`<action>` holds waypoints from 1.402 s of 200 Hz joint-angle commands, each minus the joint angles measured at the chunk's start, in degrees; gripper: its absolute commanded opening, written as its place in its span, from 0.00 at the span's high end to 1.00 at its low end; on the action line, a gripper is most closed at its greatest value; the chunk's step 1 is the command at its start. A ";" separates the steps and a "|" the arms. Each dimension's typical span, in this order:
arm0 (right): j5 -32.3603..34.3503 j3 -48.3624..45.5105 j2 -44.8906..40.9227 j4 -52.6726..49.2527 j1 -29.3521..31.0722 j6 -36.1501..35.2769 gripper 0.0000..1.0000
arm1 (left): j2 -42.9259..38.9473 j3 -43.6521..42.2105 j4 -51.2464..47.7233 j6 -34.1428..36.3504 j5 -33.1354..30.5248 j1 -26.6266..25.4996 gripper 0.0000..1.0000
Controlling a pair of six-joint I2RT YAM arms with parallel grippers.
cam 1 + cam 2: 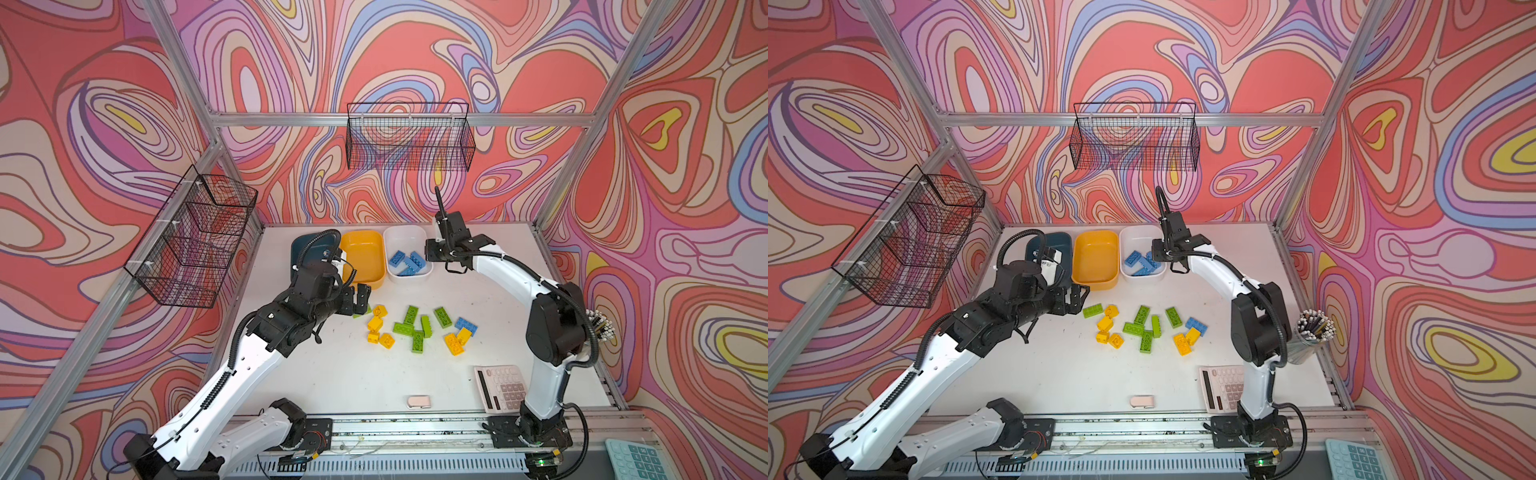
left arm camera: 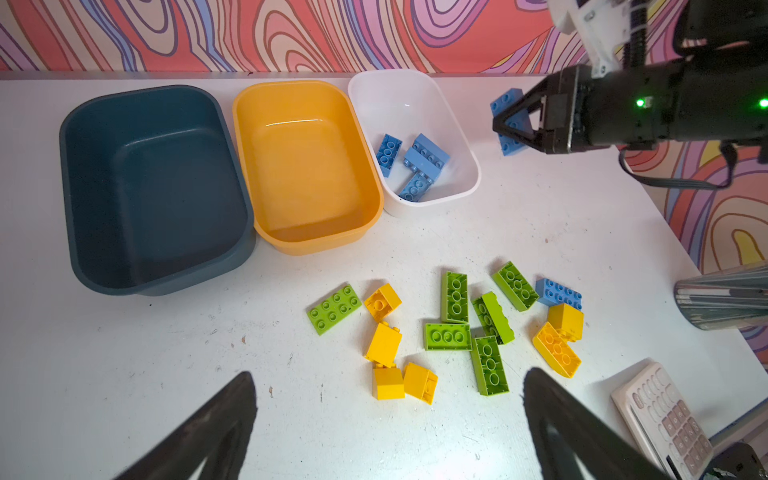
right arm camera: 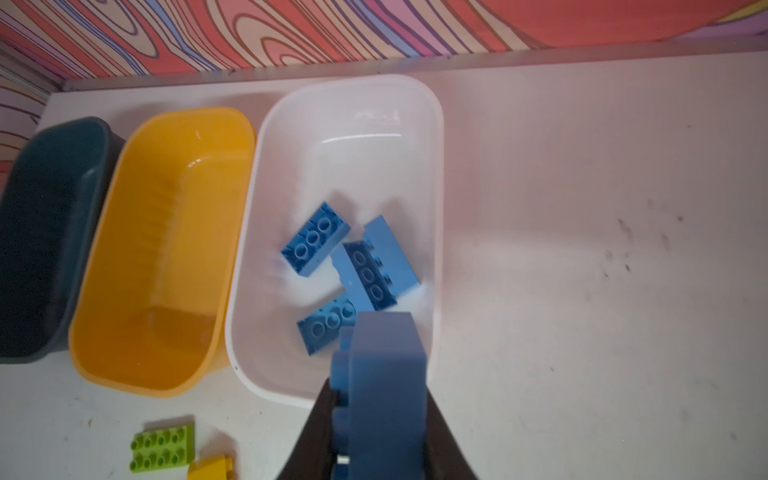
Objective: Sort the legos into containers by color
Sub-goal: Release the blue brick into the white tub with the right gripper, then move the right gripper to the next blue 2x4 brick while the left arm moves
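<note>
1. Gripping a blue lego brick (image 3: 382, 345) between clamped fingers, the right gripper (image 3: 378, 392) holds it off the table at the right edge of the white tub (image 3: 353, 104).
2. Four more blue bricks (image 3: 316, 239) lie loose inside the white tub, near its front end.
3. A yellow-orange tub (image 2: 307, 166) stands just left of the white tub, and a dark teal tub (image 2: 153, 187) stands one place further left.
4. On the white table (image 2: 124, 374), in front of the white tub toward the arm bases, lies a loose scatter of six lime green bricks (image 2: 455, 297), six yellow bricks (image 2: 384, 345) and one blue brick (image 2: 559, 293) at its right end.
5. The left gripper (image 2: 388, 376) hovers over the table, in front of and to the left of the white tub, with its fingers spread wide apart.
6. A pink calculator (image 2: 665, 419) lies well in front of the white tub, to its right.
</note>
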 commanded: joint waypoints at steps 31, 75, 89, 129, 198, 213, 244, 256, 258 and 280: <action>-6.20 12.27 11.06 1.08 0.29 -0.68 0.80 | 1.17 0.35 -0.88 1.21 -0.71 -0.27 0.00; -7.27 16.35 16.26 2.48 0.30 1.06 0.72 | 1.70 0.41 -0.85 1.19 -0.10 -0.27 0.00; -7.31 16.59 16.60 2.96 0.27 1.33 0.65 | 1.61 0.43 -0.83 1.17 -0.14 -0.27 0.00; -7.27 17.47 15.53 1.88 0.29 0.81 0.40 | 1.57 0.41 -0.88 1.35 0.34 -0.25 0.00; -5.67 -1.34 -2.29 6.67 0.18 0.27 0.29 | 4.54 0.68 -0.77 1.45 3.55 -0.27 0.00; -4.59 -6.29 -7.27 6.58 0.10 -0.15 0.29 | 5.24 0.51 -0.30 1.06 4.05 -0.36 0.00; -2.74 -17.21 -18.83 6.83 0.08 0.33 0.26 | 9.42 1.02 0.17 -1.11 6.67 -1.50 0.00; -2.02 -21.60 -22.82 6.75 -0.02 0.54 0.24 | 11.36 1.51 0.14 -1.76 6.91 -2.64 0.00; -2.01 -22.28 -23.49 6.68 0.01 0.55 0.24 | 11.70 1.63 0.12 -1.78 6.85 -2.84 0.00; 0.11 -29.28 -29.70 4.01 0.00 -0.20 0.21 | 14.03 1.93 -0.19 -1.73 6.01 -4.35 0.00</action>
